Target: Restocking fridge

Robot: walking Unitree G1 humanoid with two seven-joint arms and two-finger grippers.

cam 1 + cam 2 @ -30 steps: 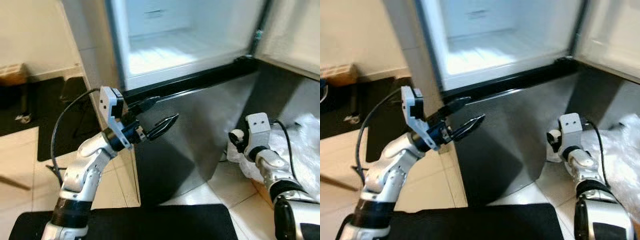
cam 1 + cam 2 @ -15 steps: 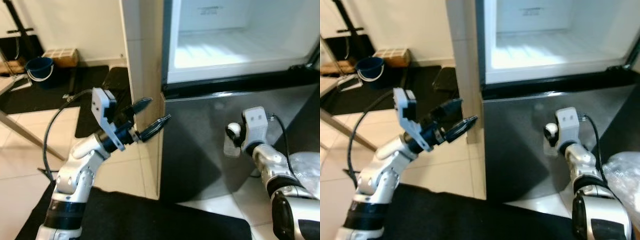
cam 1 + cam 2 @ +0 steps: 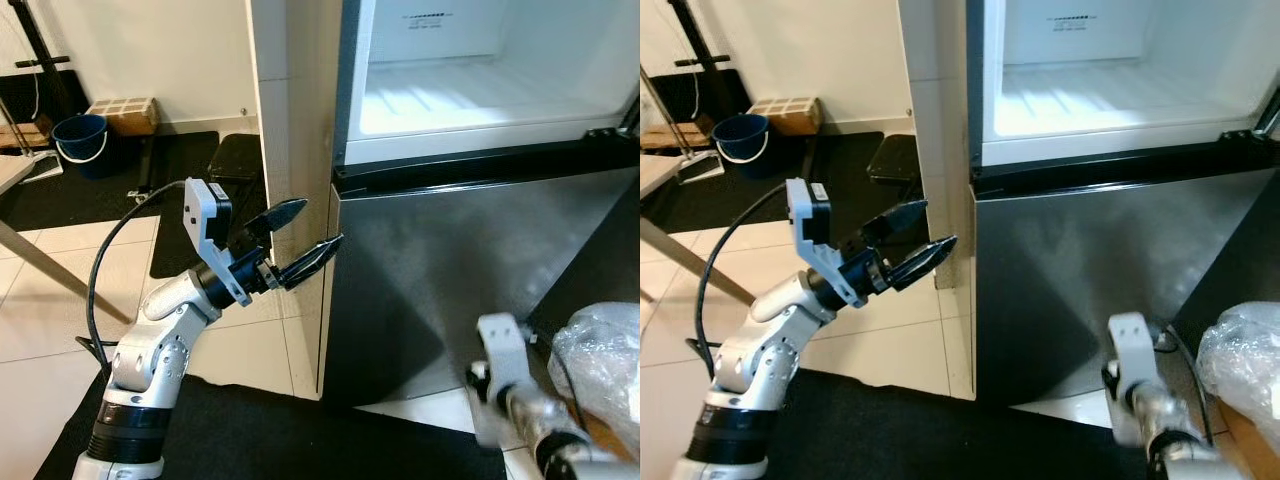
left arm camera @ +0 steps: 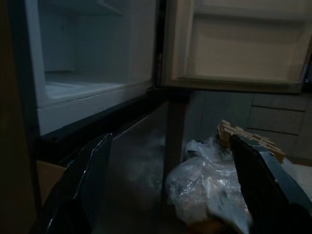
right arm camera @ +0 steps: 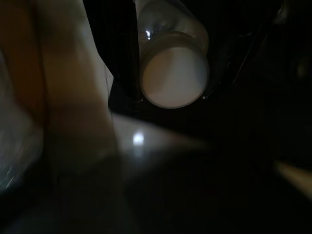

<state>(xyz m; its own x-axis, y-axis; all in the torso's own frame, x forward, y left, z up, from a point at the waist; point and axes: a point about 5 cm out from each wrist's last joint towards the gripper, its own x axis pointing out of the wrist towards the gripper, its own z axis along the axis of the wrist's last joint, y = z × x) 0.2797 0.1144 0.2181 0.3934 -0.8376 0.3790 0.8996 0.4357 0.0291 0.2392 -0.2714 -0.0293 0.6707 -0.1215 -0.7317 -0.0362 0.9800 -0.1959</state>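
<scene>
Straight ahead at 12 o'clock stands the fridge [image 3: 450, 250], upper compartment [image 3: 1110, 90] open & lit, white inside, floor of it bare white. Upper door [image 4: 239, 46] swung out to the robot's right, inner face seen in left wrist view w/ pale inner shelves. Lower steel door shut, dark & reflective.

Left gripper [image 3: 300, 242] raised at approx 10 o'clock from frame centre in the head views, just beside the fridge's left front corner; two black fingers [image 3: 902, 215] spread apart, nothing between them, tips pointing toward the fridge. Black cable loops from its wrist down along the arm.

Right gripper [image 5: 170, 63] low at approx 5 o'clock, near the floor in front of the lower door, arm blurred. Right wrist view is dark: a clear bottle w/ white cap [image 5: 173, 75] sits between the dark fingers, cap end facing the camera, so its long axis runs along the fingers, away from the lens. Fingers appear clamped on it, one black finger [image 5: 127, 48] touching its side.

Crinkled clear plastic bag [image 3: 600, 355] at 4 o'clock, lying by a cardboard box [image 4: 248, 139]. Blue bucket [image 3: 80, 140] far off at 10 o'clock, on black mat. Floor is pale tile, black mat at 6 o'clock.
</scene>
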